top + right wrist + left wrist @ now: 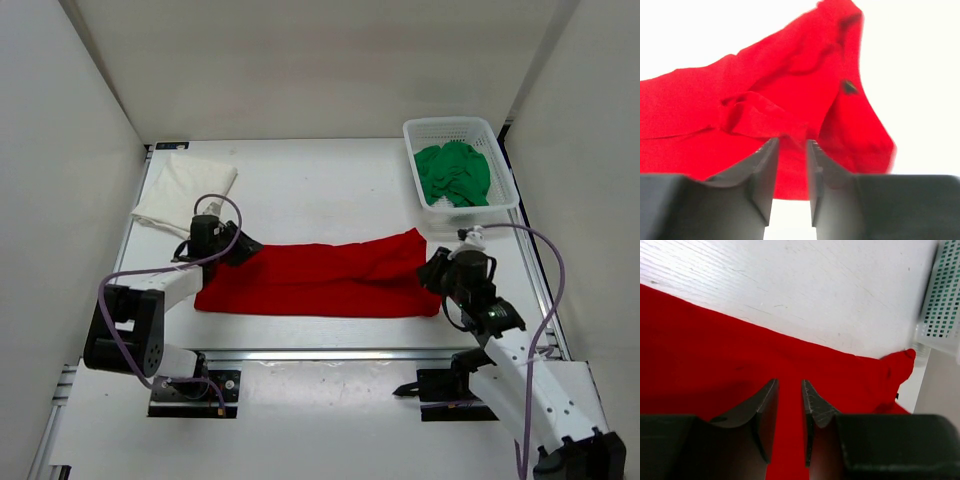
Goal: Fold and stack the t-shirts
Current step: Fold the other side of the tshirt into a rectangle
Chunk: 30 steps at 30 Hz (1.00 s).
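The red t-shirt [320, 275] lies stretched in a long band across the middle of the table. My left gripper [243, 247] sits at its left end. In the left wrist view its fingers [789, 385] stand a little apart, open, over flat red cloth [715, 350]. My right gripper [432, 272] is at the shirt's right end, open, with rumpled red cloth [765, 100] just ahead of its tips [791, 142] and nothing pinched. A folded white t-shirt [185, 190] lies at the back left. The green t-shirt [452, 172] is bunched inside the basket.
The white mesh basket [450, 125] stands at the back right, close behind the red shirt's right end; its corner [942, 295] shows in the left wrist view. White walls close in the table on three sides.
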Each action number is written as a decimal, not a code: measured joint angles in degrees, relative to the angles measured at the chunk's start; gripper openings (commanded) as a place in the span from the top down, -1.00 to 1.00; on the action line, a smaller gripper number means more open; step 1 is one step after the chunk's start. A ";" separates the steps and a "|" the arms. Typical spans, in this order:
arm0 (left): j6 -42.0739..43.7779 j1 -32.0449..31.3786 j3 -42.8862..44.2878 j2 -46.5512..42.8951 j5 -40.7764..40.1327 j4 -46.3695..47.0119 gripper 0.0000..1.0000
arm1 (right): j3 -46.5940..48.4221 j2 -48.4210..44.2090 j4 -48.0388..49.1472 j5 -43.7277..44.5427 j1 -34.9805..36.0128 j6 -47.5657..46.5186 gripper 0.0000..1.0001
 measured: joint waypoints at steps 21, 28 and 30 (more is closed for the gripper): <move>1.57 -18.69 0.81 3.15 -2.25 2.34 0.32 | 11.34 37.81 17.31 -10.64 8.37 -8.41 0.38; 1.90 -17.38 -3.17 1.03 -1.07 2.99 0.35 | 12.50 40.65 18.69 -10.14 9.42 -9.97 0.45; 1.90 -16.68 -3.78 0.48 -0.98 3.02 0.34 | 12.50 40.65 18.21 -9.07 10.27 -10.23 0.58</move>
